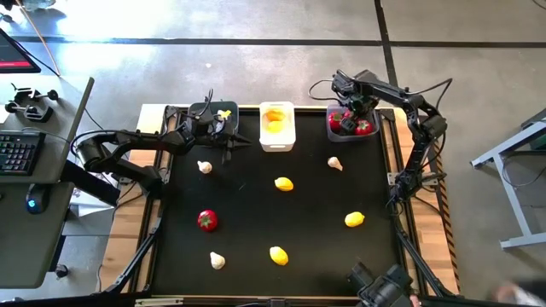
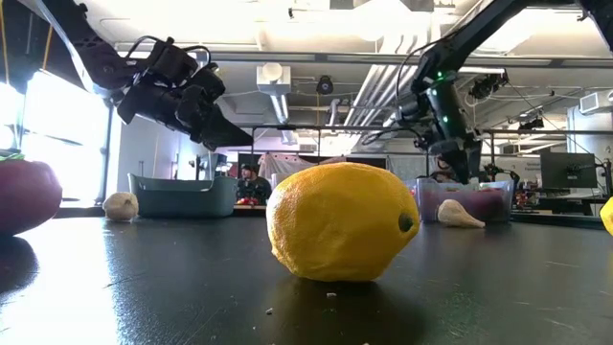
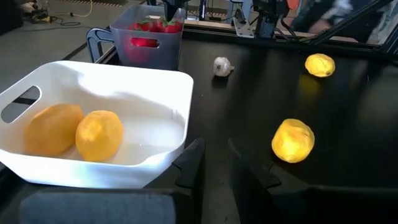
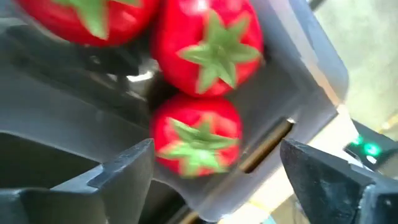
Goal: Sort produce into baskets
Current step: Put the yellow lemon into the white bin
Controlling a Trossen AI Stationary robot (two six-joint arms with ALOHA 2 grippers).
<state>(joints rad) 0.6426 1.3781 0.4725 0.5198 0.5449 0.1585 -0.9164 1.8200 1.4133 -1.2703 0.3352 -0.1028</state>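
Observation:
The white basket (image 1: pixel 277 141) at the far middle holds two lemons (image 3: pixel 74 130). The right dark grey basket (image 1: pixel 333 132) holds several tomatoes (image 4: pixel 208 46). The left dark grey basket (image 1: pixel 203 109) stands at the far left. My left gripper (image 1: pixel 229 141) hovers between the left basket and the white one, empty, its fingers (image 3: pixel 189 165) a narrow gap apart. My right gripper (image 4: pixel 214 165) is wide open above the tomatoes, its fingers on either side of one tomato (image 4: pixel 196 140) without touching it. Loose lemons (image 1: pixel 284 183), garlic pieces (image 1: pixel 205 167) and a tomato (image 1: pixel 207 221) lie on the black mat.
More loose pieces lie on the mat: garlic (image 1: pixel 335 163), a lemon (image 1: pixel 355 220), a lemon (image 1: pixel 278 255) and garlic (image 1: pixel 217 260) near the front edge. A desk with a keyboard (image 1: pixel 19 152) stands left of the table.

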